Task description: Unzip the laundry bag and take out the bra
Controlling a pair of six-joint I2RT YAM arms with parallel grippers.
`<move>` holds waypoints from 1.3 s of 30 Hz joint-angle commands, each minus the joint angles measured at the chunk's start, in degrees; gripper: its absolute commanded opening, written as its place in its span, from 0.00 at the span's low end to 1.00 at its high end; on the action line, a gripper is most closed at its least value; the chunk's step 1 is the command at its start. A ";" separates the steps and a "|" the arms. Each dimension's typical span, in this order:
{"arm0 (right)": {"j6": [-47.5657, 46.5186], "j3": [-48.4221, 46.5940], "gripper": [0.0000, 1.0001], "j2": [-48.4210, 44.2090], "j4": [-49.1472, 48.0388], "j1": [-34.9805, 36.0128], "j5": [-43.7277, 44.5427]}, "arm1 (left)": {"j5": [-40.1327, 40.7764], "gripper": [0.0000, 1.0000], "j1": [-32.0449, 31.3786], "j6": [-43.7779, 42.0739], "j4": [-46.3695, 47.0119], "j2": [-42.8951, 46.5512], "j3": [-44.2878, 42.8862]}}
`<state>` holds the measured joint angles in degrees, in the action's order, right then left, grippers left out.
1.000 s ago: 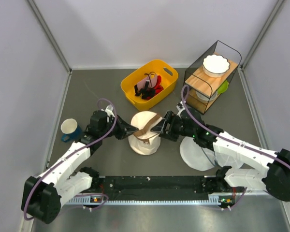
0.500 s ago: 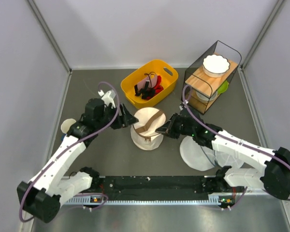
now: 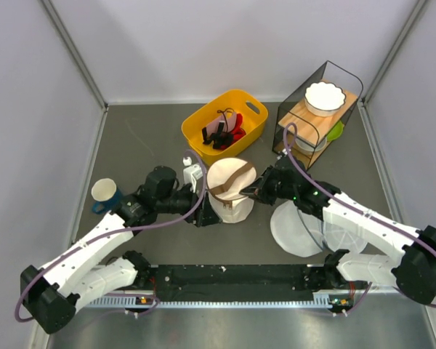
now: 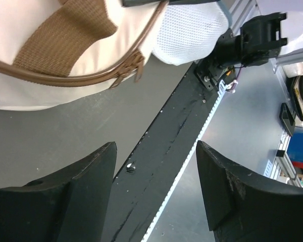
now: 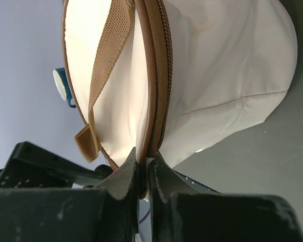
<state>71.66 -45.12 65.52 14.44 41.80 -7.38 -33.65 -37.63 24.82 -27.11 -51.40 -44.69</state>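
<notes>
Laundry bag: the laundry bag (image 3: 231, 189) stands at the middle of the table, lid up, with its strap (image 5: 108, 75) running across the lid.
Zipper: the zipper band (image 5: 159, 75) looks closed along all we can see, so we judge the unzipping not yet begun.
Right gripper: the right gripper (image 3: 253, 193) sits at the bag's 3 o'clock, its fingers pressed together on the edge of the band.
Why there: we take this as a pinch to draw the zipper round the lid.
Left gripper: the left gripper (image 3: 203, 212) is at the bag's 8 o'clock, jaws wide and holding nothing, up beside the bag's rim.
Why there: we judge it placed to brace the soft bag, which would otherwise slide or tip under the pull.
Surroundings: a yellow basket (image 3: 225, 125) lies at the bag's 12 o'clock, a white mesh pouch (image 3: 298, 231) at 4 o'clock, a cup (image 3: 105, 193) at 9 o'clock and a wooden rack (image 3: 316, 120) at 1 o'clock.
Hidden: the bra is out of sight, presumably inside the bag.
Hard to tell: the closed fingers cover what they grip, so we cannot say whether it is the pull or only the band.
Small tab: the left wrist view shows a small brown tab (image 4: 135, 64) hanging from the band, and we cannot tell if it is the pull.
Cut off: the far side of the band is out of every view.
</notes>
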 commanded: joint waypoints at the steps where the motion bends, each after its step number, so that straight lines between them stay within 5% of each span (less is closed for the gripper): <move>1: -0.55 -2.87 0.00 -1.53 -0.73 -0.67 -0.01 | 0.50 0.68 -0.17 3.30 13.28 0.24 4.60; 11: -0.29 -2.25 0.00 -3.20 -0.73 -0.67 -0.01 | 3.24 0.64 -0.17 7.79 29.02 -4.32 8.47; 26: 0.32 -1.11 0.00 -4.78 -1.08 -0.67 0.70 | 2.45 0.57 -0.17 6.29 33.44 -5.11 10.85; 39: -0.11 -1.28 0.00 -3.47 -1.25 -0.67 -0.27 | -0.63 0.45 -0.08 13.59 42.41 -5.56 13.57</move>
<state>71.64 -45.10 62.41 15.70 41.45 -6.81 -33.71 -37.63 36.75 9.26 -57.76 -31.53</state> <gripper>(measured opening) 0.039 0.468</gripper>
